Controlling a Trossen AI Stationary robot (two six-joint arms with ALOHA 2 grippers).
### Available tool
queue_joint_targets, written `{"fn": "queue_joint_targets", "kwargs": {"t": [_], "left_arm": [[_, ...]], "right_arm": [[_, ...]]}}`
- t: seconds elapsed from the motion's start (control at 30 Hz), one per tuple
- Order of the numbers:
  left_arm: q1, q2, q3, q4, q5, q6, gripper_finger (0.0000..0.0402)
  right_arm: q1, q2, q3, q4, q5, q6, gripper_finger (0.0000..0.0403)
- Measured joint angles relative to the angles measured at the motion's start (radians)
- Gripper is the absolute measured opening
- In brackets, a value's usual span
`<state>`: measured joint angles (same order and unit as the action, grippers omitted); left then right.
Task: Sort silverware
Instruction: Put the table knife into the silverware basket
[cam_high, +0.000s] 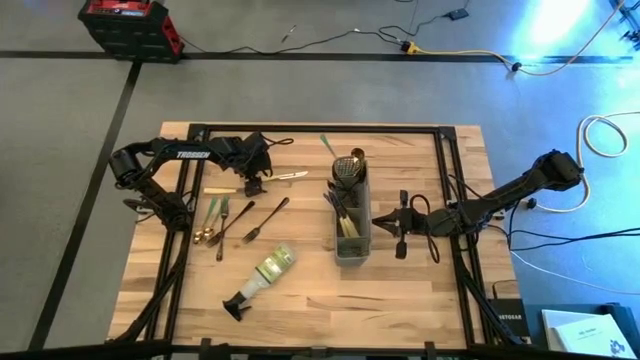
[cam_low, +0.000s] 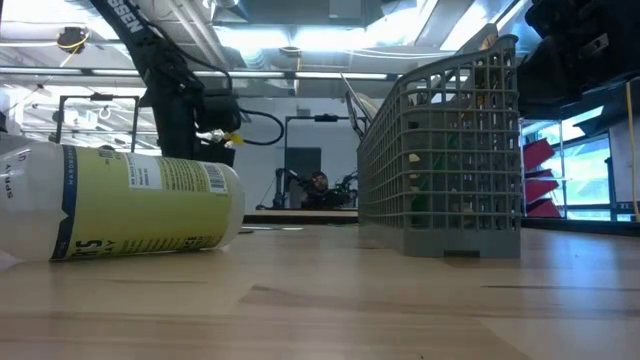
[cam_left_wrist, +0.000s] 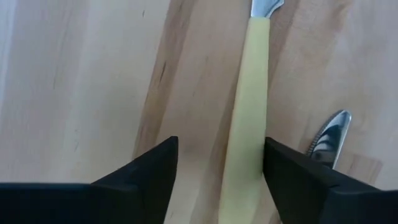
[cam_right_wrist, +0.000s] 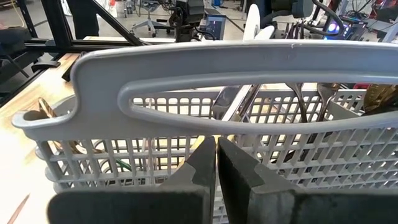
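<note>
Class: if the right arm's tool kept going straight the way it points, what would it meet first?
Most likely the grey mesh caddy: the shut right tool faces its side wall just below the handle, apparently very close, though depth is unclear.

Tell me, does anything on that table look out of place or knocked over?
Yes: the spray bottle lies on its side on the wooden table, left of the grey mesh caddy, near loose forks. It isn't silverware, and nothing looks spilled.
</note>
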<state>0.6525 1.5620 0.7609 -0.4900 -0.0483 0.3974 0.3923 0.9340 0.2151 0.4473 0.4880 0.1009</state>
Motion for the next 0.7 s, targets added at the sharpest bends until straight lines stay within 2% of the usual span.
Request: {"fn": "queue_joint_targets", "kwargs": {"t": [0.2, 0.5, 0.7], "left_arm": [[-0.001, 0.000, 0.000, -0.003, -0.001, 0.022, 0.0188], [-0.020, 0.001, -0.001, -0.006, -0.001, 0.037, 0.0132], [-0.022, 0.002, -0.001, -0.009, 0.005, 0.037, 0.0116]], "right_arm": [[0.000, 0.000, 0.000, 0.000, 0.000, 0.000, 0.0000], [0.000, 0.000, 0.000, 0.000, 0.000, 0.000, 0.0000], [0.000, 0.000, 0.000, 0.000, 0.000, 0.000, 0.0000]]}}
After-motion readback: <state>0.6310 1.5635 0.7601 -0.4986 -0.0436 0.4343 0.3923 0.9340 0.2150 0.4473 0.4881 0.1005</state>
